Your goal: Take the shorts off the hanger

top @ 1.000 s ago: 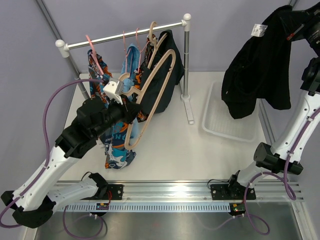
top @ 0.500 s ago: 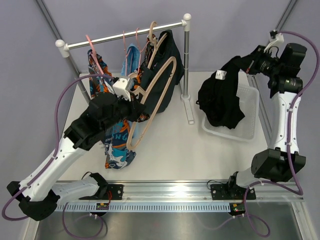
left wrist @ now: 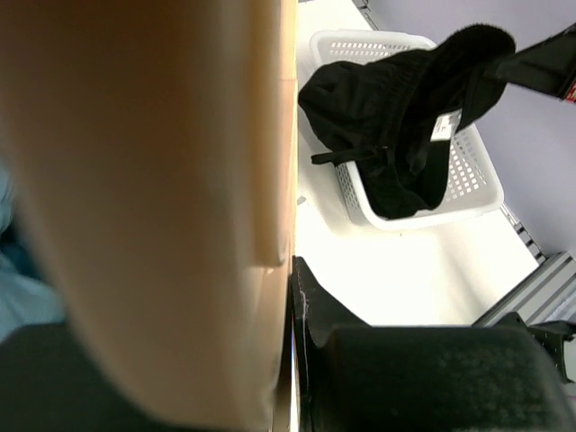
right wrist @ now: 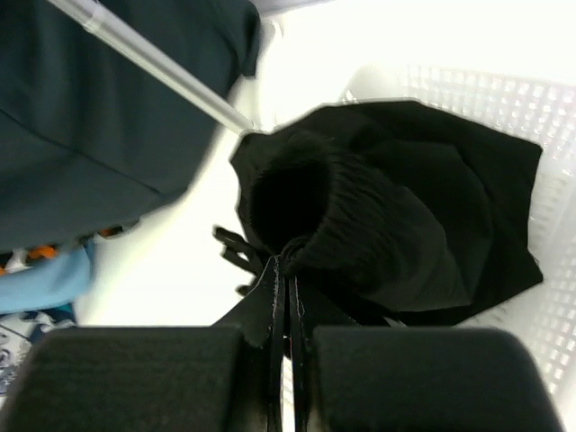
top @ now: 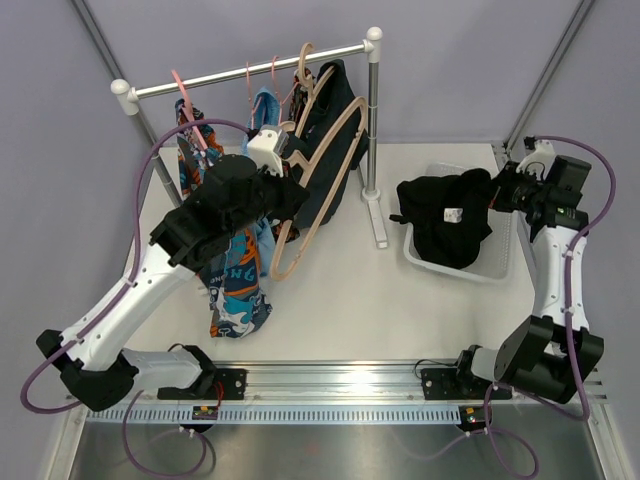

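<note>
I see a white bench [top: 400,310] with plain grey walls [top: 460,70] around it. A metal rail [top: 330,378] runs along the near edge, where both arms are bolted.

At the back of the bench stands a white rack [top: 250,72]. The camo shorts [top: 195,150] hang at its left end. Next comes a light blue garment [top: 265,108]. A teal garment [top: 238,290] hangs low in front, down to the bench. The dark shorts [top: 345,175] hang at the right end, close to the rack's post.

My left claw [top: 290,185] is almost closed and grips a tan hanger [top: 318,165]. The hanger's hook is off the bar, and it leans across the front of the dark shorts.

On the right side of the bench sits a white basket [top: 470,272]. My right claw [right wrist: 286,288] is closed tight and pinches the waistband of the black shorts [top: 445,215]. These shorts are well apart from the rack. Their lower part lies in the basket, and some cloth spills over its left rim. The top end is pulled up toward the claw.
</note>
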Controlling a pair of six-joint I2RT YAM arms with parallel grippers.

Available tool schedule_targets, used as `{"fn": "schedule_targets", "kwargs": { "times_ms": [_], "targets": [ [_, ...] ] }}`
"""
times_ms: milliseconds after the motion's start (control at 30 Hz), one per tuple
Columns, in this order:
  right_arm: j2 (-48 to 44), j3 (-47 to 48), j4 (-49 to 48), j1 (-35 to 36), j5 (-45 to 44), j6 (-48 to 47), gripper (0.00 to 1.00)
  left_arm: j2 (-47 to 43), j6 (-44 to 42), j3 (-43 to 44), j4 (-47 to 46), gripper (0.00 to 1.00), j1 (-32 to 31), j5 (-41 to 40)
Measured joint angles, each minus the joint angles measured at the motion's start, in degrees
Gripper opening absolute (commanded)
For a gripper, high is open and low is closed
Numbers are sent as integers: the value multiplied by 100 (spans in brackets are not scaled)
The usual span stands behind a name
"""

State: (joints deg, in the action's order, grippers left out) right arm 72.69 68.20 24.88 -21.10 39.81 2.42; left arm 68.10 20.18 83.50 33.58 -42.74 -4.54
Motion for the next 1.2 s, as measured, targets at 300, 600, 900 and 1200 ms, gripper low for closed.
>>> {"fn": "schedule_targets", "kwargs": {
  "times_ms": [300, 600, 900, 1200],
  "targets": [
    [1029, 48, 1008, 7, -118, -1158, 17, 1021, 236, 1060, 483, 0, -50, -382],
    [1123, 444, 1609, 7, 177, -1919, 71, 2304, 31, 2704, 1036, 0, -76, -916],
    [822, 409, 1707, 4, 610, -1963, 81, 3560, -476, 4452, 1421, 0, 35, -1480],
    [546, 107, 1644, 4, 1005, -1906, 83, 4177, -584, 4750, 1062, 0, 472, -1224]
  ]
}}
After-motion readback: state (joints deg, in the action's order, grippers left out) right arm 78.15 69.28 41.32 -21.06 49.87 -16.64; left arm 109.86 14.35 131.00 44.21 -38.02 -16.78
